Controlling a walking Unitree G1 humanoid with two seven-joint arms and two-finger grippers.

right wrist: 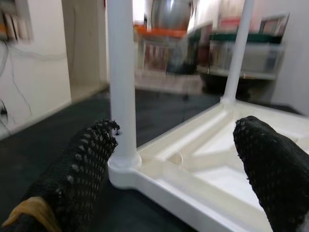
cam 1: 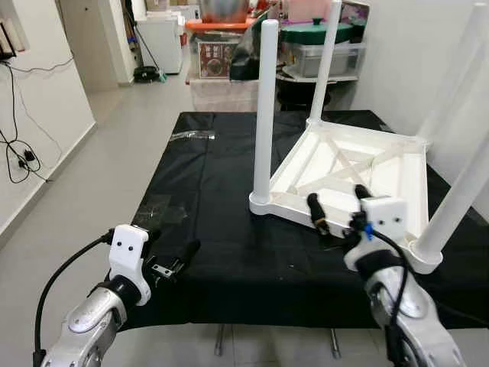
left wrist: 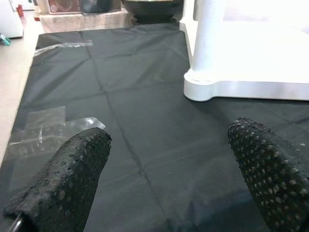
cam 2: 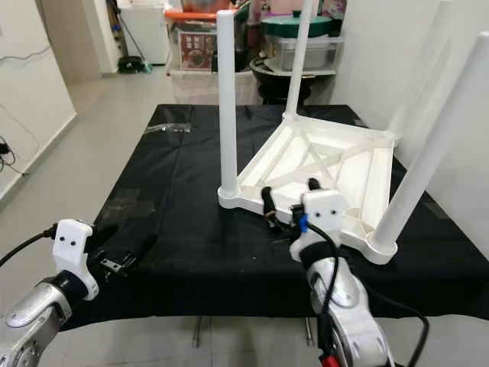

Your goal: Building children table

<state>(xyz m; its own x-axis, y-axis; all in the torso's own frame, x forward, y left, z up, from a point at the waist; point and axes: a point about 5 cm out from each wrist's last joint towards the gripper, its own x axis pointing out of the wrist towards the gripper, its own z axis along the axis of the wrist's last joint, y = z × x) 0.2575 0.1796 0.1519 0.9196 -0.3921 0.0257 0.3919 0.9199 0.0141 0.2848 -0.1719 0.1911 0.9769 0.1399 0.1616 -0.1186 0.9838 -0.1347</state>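
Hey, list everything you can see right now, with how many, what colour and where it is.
Children's table: one, white, upside down on the black cloth, toward the robot's right.
Table legs: four, white, standing up from the corners of the upturned table.
Black cloth: one, black, covering the work table.
Plastic wrappers: two, clear, lying on the cloth, one on its left part and one near the far left edge.
Storage boxes: several, clear with coloured lids, stacked behind the table.
Cables: several, black, on the left wall and floor.
Left gripper: one, black fingers, open, above the near left edge of the cloth.
Right gripper: one, black fingers, open, at the near rim of the upturned table.
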